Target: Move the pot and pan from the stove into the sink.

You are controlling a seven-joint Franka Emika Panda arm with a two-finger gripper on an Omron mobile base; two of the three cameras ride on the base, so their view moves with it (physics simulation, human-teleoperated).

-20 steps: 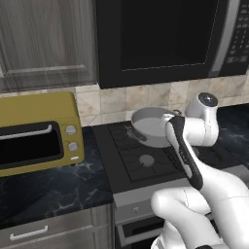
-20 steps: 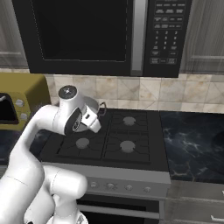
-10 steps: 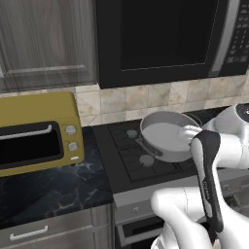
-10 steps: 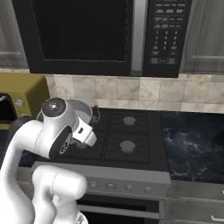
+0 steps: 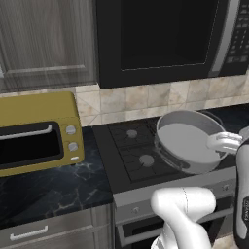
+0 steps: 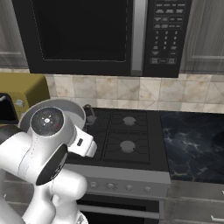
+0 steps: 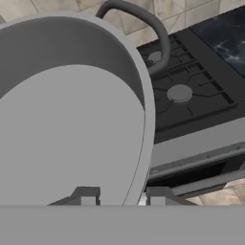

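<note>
My gripper (image 7: 117, 194) is clamped on the rim of the pot (image 5: 187, 141): in the hand view one finger (image 7: 86, 194) sits inside the wall and the other just outside it, with the rim running between them. I am holding the pot up off the stove (image 5: 133, 155), tilted so its pale inside faces the left base camera. It hangs over the front right part of the cooktop as that camera sees it, above the steel front panel. From the right base camera the pot (image 6: 65, 111) sits partly behind my own white arm, at the left edge of the stove (image 6: 127, 140), with one small loop handle (image 6: 87, 111) poking out toward the burners.

In the hand view the pot (image 7: 67, 110) takes up most of the left side, and its far loop handle (image 7: 143, 24) curves over the grates. The burners I can see carry nothing on them.

A yellow toaster oven (image 5: 36, 131) stands on the dark marble counter (image 5: 53, 187) just left of the stove. A black microwave (image 6: 105, 35) hangs above the cooktop, with a tiled wall (image 6: 131, 92) between the two
</note>
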